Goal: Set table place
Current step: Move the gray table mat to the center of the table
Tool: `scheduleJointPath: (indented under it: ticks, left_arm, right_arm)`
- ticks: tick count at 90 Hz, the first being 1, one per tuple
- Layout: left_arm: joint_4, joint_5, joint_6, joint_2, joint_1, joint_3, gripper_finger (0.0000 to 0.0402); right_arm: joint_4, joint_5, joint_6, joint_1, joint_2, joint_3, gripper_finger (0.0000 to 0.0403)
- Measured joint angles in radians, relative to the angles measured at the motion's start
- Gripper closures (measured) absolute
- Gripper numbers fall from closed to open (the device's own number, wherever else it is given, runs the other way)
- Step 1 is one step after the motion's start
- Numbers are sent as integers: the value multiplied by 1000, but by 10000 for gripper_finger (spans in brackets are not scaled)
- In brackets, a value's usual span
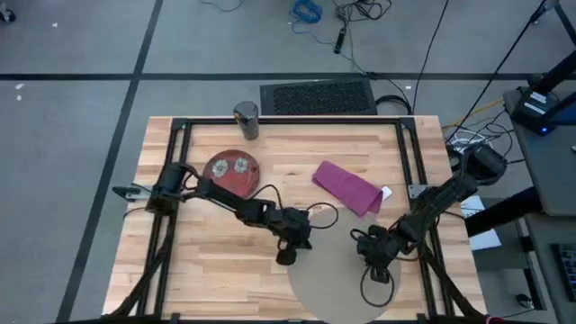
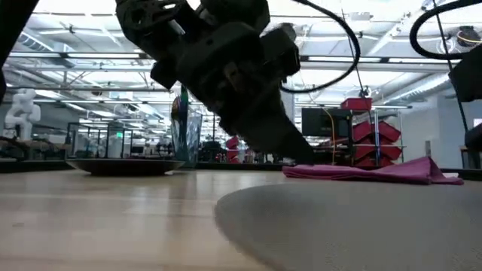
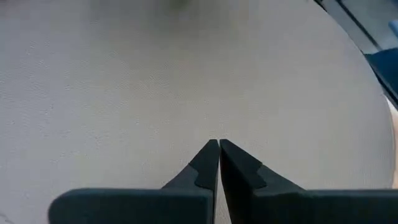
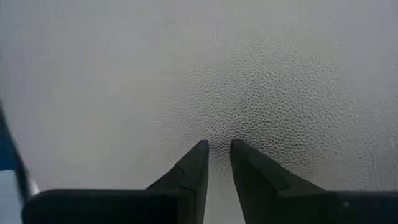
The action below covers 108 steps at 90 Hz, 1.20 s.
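The left gripper has its two fingers pressed almost together, with only a thin line between the tips. They hold nothing that can be seen. The tips point down at the round beige mat, which fills the space all around them. From above, this gripper sits at the mat's edge, where the mat meets the wood.

The right gripper has its fingers a tiny bit apart, with a narrow gap between the tips. Nothing is in the gap. The tips are right at the bumpy mat surface, but it is hard to say if they touch it. From above, this gripper is over the other side of the mat, well apart from the left one.

The mat lies on the table, a big light wood top with a black rail around it.

Farther out from the left fingers is a red plate with two small pale things on it. Past that stands a grey cup by the far rail. A pink cloth lies on the wood beyond the right fingers, near the mat.
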Motion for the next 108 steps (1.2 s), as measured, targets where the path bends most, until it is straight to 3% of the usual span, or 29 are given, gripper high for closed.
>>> scheduleJointPath:
  ticks: [16, 38, 56, 81, 108]
  left_arm:
    - [-8, -40, 18, -84, 26, -64, 401]
    - [108, -121, -45, -335, 93, -352, 402]
    - [195, -183, -131, -483, 75, -537, 401]
    - [188, -275, -158, -507, -2, -582, 402]
    - [147, -296, -161, -506, -24, -585, 402]
  right_arm:
    - [127, -29, -108, -75, 54, -1, 344]
    - [142, -24, -303, -236, 66, -2, 344]
    - [144, -36, -475, -401, 67, -4, 344]
    - [232, -120, -618, -577, 77, 0, 344]
    - [254, -151, -710, -614, 113, 103, 344]
